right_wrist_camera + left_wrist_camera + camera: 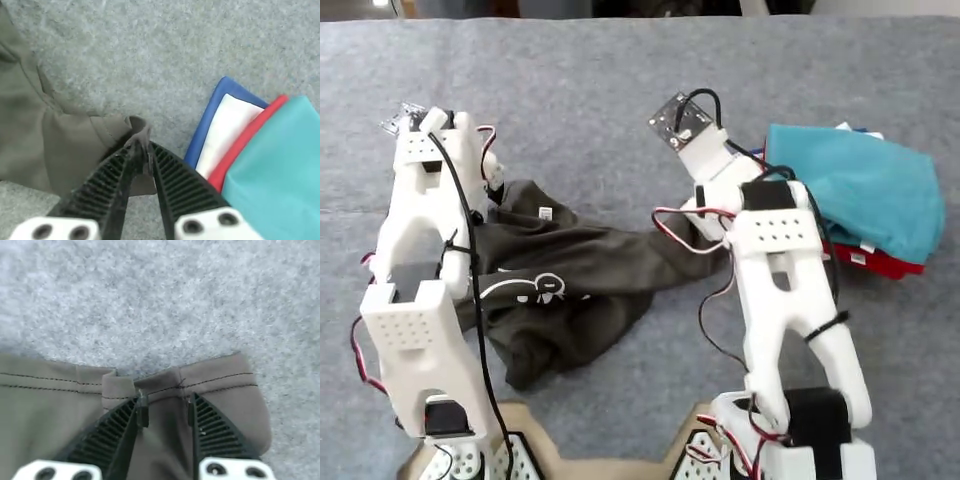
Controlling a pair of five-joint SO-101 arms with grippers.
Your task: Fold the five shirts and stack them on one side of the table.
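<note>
A dark olive shirt [570, 270] lies crumpled in the middle of the table, drawn out between the two arms. My left gripper [492, 190] is at the shirt's left edge; in the left wrist view it [167, 410] is part open over the stitched hem [210, 382], with cloth bunched between the fingers. My right gripper [705, 225] holds the shirt's right end, and the right wrist view shows it [145, 152] shut on a small corner of the shirt [65, 145]. Folded shirts are stacked at the right, a teal one [865, 185] on top.
Under the teal shirt [280, 165] lie a red [245, 145], a white [225, 130] and a blue one [210, 120], close beside my right gripper. The grey felt table top [600, 90] is bare at the back. The arm bases stand at the front edge.
</note>
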